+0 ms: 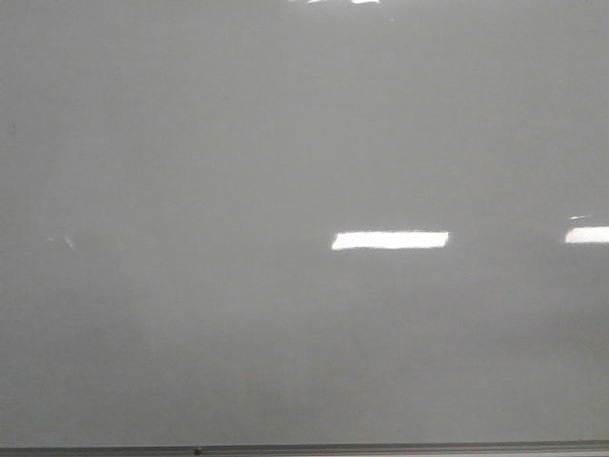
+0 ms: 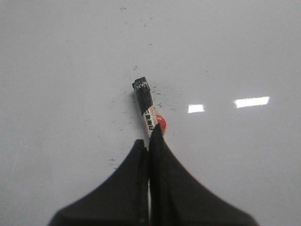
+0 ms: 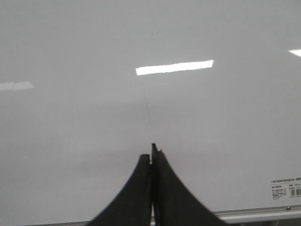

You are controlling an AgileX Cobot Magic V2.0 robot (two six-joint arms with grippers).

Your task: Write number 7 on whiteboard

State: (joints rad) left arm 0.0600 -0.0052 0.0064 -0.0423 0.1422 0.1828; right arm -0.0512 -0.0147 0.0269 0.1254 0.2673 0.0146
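Left end effector (image 2: 149, 141) gripping marker (image 2: 148, 106), tip at whiteboard (image 2: 70, 70)

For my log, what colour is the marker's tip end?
Black marker, seen best in the left wrist view.

Glossy whiteboard (image 1: 238, 143) bears small dark specks (image 2: 157, 101) only.

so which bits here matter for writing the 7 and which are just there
For the job:
whiteboard, no 7 drawn yet
marker, clamped in the left gripper

Just there:
right gripper, shut, holding nothing visible
printed label at the board's corner
light reflections
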